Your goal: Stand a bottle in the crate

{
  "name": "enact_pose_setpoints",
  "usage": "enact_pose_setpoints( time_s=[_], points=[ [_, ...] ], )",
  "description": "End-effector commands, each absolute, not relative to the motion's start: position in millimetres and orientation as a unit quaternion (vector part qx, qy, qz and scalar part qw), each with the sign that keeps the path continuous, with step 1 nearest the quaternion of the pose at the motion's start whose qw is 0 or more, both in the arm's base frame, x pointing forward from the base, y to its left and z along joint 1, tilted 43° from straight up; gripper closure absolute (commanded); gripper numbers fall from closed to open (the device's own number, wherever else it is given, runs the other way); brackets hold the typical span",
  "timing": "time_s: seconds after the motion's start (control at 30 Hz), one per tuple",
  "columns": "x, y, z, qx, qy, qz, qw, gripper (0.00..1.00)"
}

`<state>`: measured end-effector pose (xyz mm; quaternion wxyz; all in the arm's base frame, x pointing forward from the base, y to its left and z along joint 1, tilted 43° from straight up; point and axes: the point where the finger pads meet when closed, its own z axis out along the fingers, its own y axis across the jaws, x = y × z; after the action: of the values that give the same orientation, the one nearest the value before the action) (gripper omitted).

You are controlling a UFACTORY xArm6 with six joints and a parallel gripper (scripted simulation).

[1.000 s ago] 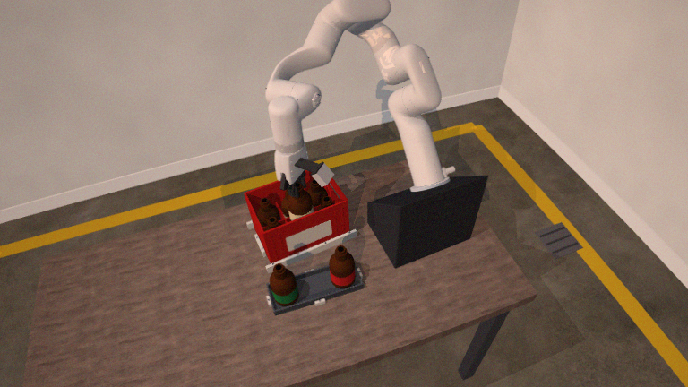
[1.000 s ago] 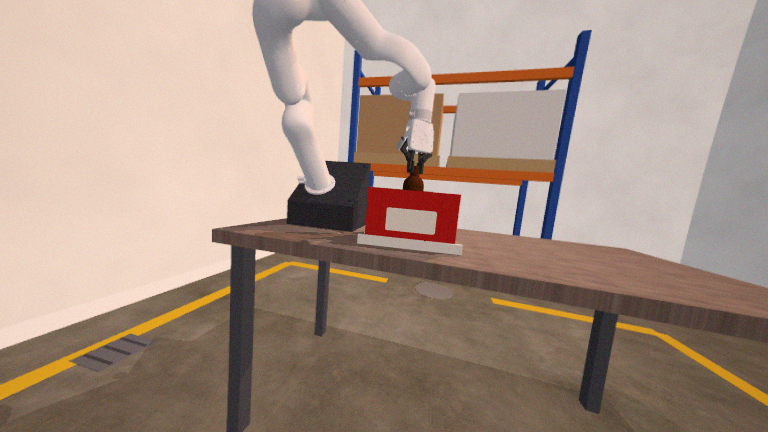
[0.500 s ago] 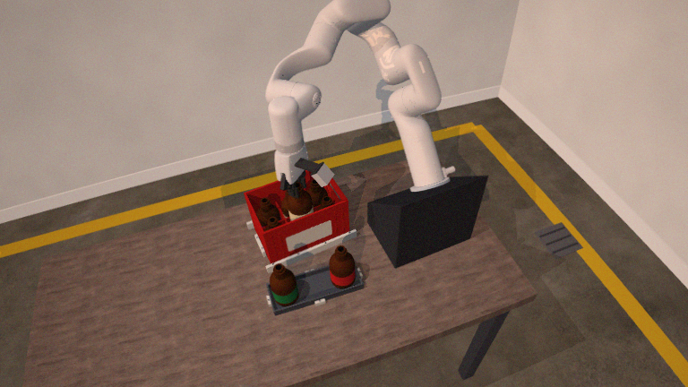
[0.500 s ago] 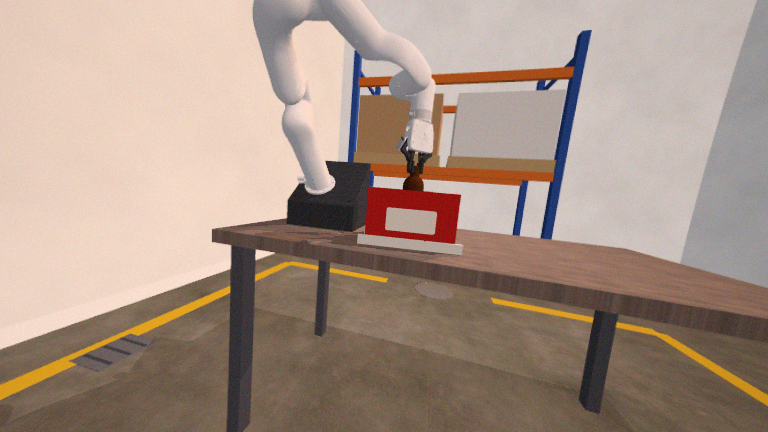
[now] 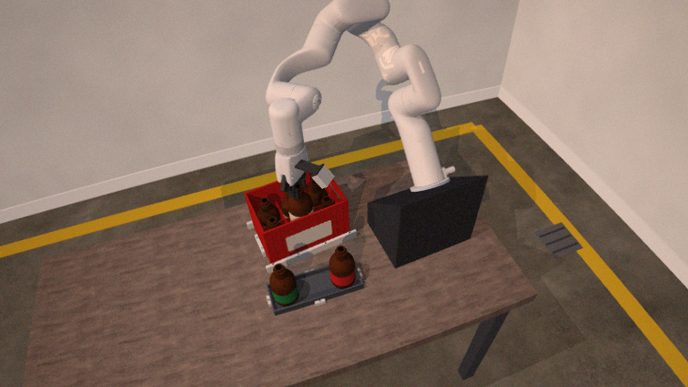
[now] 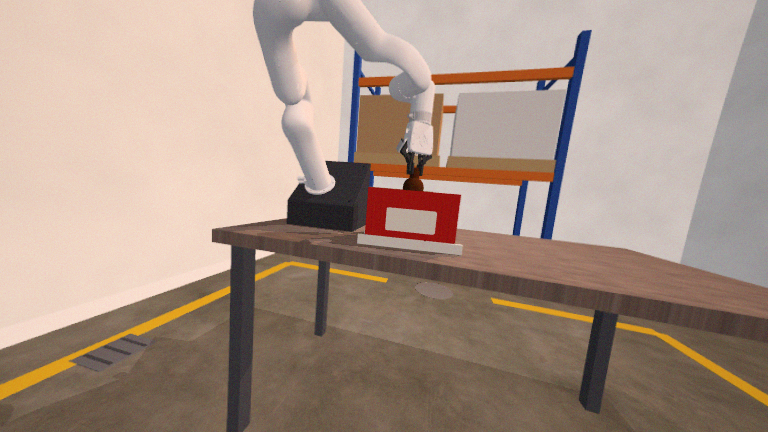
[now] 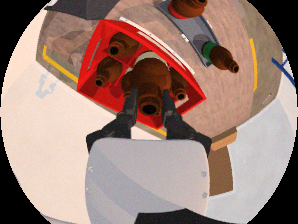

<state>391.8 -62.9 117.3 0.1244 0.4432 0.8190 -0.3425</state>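
My arm (image 5: pixel 413 120) is a chain of smooth, rounded, off-white segments joined by bulging cylindrical joints, with faint grey lettering printed on the upper link and a small white stub sticking out near my foot. I rise from a flared white collar set on a slanted black pedestal (image 5: pixel 461 192). My wrist ends in a boxy white housing (image 6: pixel 418 139) carrying a small grey-and-white block, and my jaws are short, dark, jointed fingers.
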Motion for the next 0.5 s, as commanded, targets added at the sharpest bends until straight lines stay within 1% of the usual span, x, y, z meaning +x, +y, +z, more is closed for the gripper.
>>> enact_pose_setpoints(
  time_s=[0.0, 0.47],
  points=[
    [392.6, -65.4, 114.8, 0.443, 0.819, -0.341, 0.126, 1.0],
    [391.3, -75.0, 104.4, 0.443, 0.819, -0.341, 0.126, 1.0]
  ],
)
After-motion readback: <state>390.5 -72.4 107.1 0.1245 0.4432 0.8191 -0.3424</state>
